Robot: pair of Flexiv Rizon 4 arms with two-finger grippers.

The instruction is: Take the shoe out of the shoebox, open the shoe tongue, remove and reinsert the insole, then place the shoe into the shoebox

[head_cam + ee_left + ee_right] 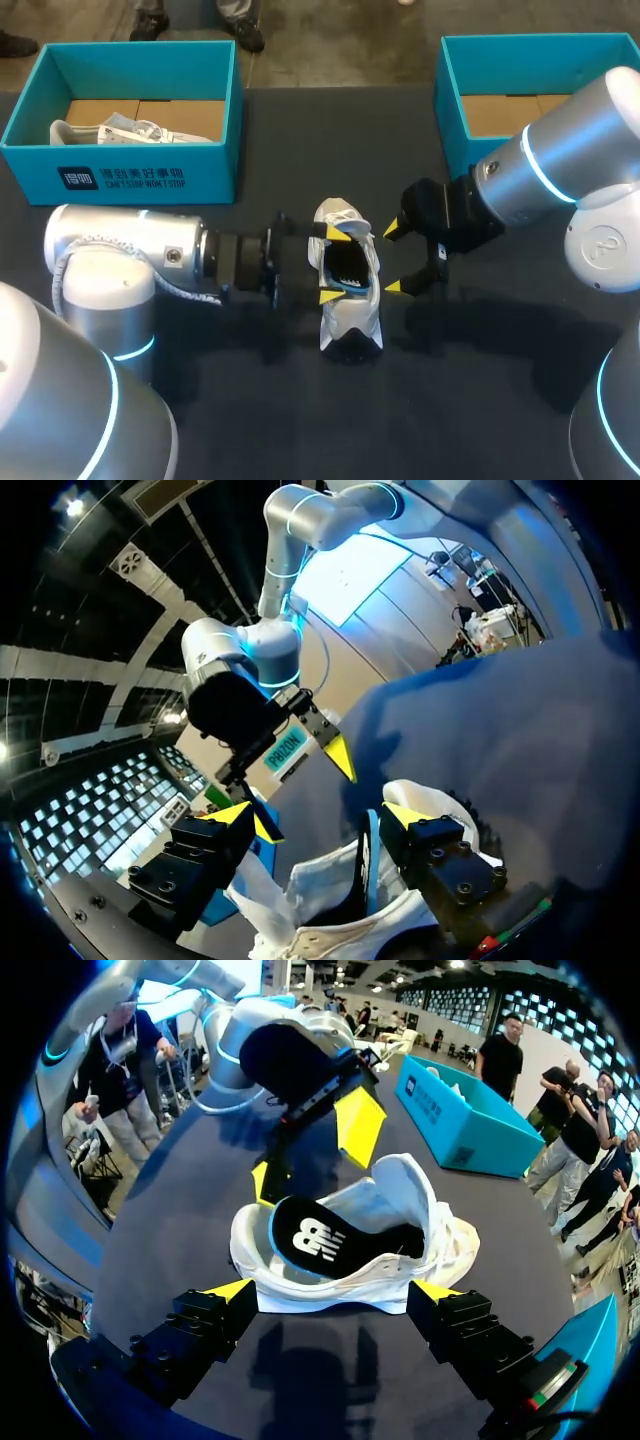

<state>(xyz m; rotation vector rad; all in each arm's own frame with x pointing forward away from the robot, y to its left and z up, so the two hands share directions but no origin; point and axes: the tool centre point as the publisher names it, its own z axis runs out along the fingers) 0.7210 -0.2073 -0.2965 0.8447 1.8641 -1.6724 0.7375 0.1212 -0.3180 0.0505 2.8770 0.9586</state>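
Observation:
A white sneaker [347,318] lies on the dark table mid-scene, its tongue pulled back. A black insole [325,1240] with a blue rim lies in its opening, one end raised above the collar. My left gripper [335,265] comes in from the left, open, with its yellow tips spread over the shoe's opening; the sneaker [345,905] shows between its fingers. My right gripper [395,259] stands open just right of the shoe, not touching it. In the right wrist view the sneaker [410,1200] lies just ahead of the right gripper [332,1290], the left gripper [310,1155] beyond it.
A teal shoebox [140,178] at the back left holds another white shoe [130,130]. A second teal shoebox [452,95] stands at the back right, partly behind my right arm. Bare dark tabletop lies in front of the shoe.

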